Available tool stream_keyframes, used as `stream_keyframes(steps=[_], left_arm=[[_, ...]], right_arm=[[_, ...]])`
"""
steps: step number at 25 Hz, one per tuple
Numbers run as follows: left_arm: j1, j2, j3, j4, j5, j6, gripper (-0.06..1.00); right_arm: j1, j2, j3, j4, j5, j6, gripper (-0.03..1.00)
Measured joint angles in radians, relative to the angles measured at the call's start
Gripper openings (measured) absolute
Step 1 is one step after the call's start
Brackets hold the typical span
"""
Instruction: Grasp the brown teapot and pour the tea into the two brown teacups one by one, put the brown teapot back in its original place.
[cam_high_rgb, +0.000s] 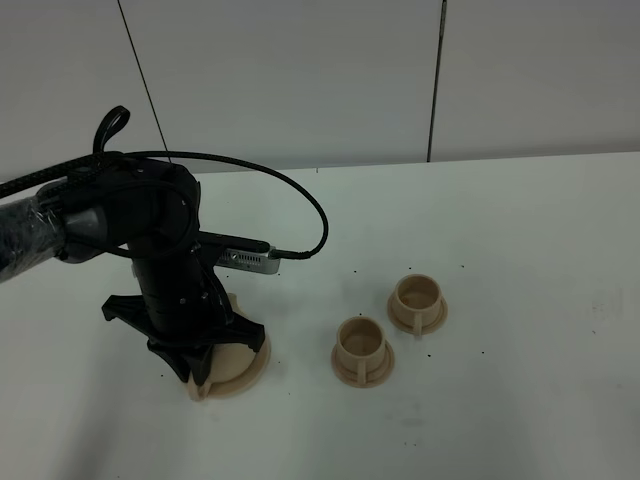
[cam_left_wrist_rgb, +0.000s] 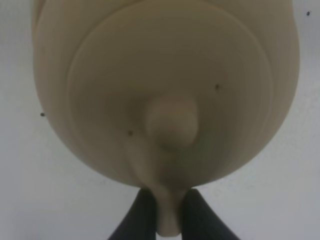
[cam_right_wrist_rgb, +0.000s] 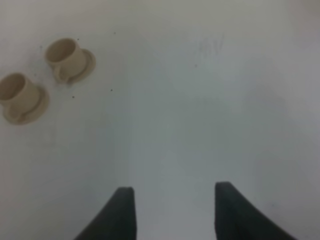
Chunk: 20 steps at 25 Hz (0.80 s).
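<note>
Left jaws clamped the loop handle (cam_left_wrist_rgb: 167, 215) of the brown teapot (cam_left_wrist_rgb: 170, 65), not yet lifted, left of the two brown teacups (cam_high_rgb: 362, 345) (cam_high_rgb: 418, 298) on the surface (cam_high_rgb: 520, 220); right jaws stood wide, empty. Both pours and the return remained.

1. Left wrist view: the brown teapot (cam_left_wrist_rgb: 170, 75) is blurred and cropped; the left gripper (cam_left_wrist_rgb: 167, 212) shows only dark fingertips (cam_left_wrist_rgb: 137, 222).
2. Exterior view: the left arm (cam_high_rgb: 150, 240) hides most of the teapot and runs off the left edge.
3. Right wrist view: the right gripper (cam_right_wrist_rgb: 172, 210) is cut off by the edge; the two brown teacups (cam_right_wrist_rgb: 67, 57) (cam_right_wrist_rgb: 22, 95) are blurred.
</note>
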Motion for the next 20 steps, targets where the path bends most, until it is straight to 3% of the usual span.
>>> stream_keyframes(steps=[20], left_arm=[[0.0,-0.053,0.0,0.011,-0.05,0.059,0.18]], right_arm=[[0.0,0.0,0.0,0.0,0.0,-0.001,0.36]])
